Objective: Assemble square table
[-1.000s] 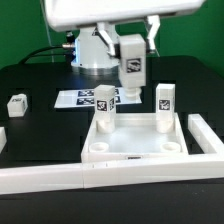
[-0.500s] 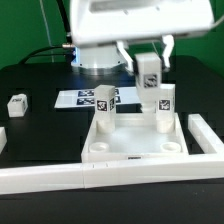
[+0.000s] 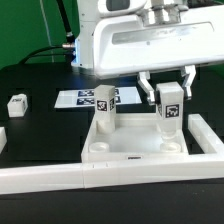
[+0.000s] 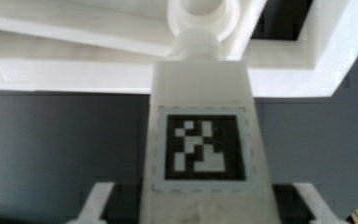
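The white square table slab (image 3: 130, 157) lies upside down, rim up, with corner sockets. One tagged leg (image 3: 104, 106) stands in its far corner on the exterior view's left. My gripper (image 3: 168, 97) is shut on another tagged leg (image 3: 170, 110), held upright over the slab's side on the exterior view's right. In the wrist view, the held leg (image 4: 204, 140) sits between my fingers (image 4: 105, 203), its end pointing at a round socket (image 4: 204, 14) of the slab (image 4: 69, 50). A loose leg (image 3: 16, 103) lies at the exterior view's left. The fourth leg is hidden.
A white bar-shaped border wall (image 3: 90, 178) runs along the front of the slab, with another piece (image 3: 206, 134) on the exterior view's right. The marker board (image 3: 82, 99) lies behind the slab. The arm's base (image 3: 85, 50) stands at the back.
My gripper has moved toward the exterior view's right and down with the leg. It now covers the leg that stood at the slab's far corner on that side.
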`<state>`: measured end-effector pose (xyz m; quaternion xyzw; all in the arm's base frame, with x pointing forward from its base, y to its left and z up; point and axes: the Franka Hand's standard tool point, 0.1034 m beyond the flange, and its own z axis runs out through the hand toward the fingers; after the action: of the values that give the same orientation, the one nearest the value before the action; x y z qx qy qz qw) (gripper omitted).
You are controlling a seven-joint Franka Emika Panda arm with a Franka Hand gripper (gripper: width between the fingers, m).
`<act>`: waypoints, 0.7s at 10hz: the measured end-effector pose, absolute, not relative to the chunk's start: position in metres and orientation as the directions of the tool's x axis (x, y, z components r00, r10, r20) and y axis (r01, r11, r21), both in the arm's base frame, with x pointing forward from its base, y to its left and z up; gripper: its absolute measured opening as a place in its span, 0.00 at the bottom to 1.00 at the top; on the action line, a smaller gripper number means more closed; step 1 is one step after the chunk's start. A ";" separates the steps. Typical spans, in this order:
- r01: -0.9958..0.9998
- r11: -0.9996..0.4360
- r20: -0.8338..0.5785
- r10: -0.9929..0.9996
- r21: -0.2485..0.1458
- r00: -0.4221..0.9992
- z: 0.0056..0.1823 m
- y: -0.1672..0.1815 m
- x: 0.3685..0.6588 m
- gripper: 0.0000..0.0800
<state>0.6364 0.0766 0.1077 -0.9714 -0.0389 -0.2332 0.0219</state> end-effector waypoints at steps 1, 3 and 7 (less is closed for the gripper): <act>0.088 -0.996 0.456 0.068 -0.023 0.888 0.101 0.078 0.635 0.36; 0.091 -0.996 0.444 0.072 -0.021 0.893 0.092 0.079 0.630 0.36; 0.094 -0.995 0.442 0.077 -0.016 0.894 0.079 0.081 0.625 0.36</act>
<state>0.6251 0.0814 0.0790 -0.9729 -0.0440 -0.2264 0.0183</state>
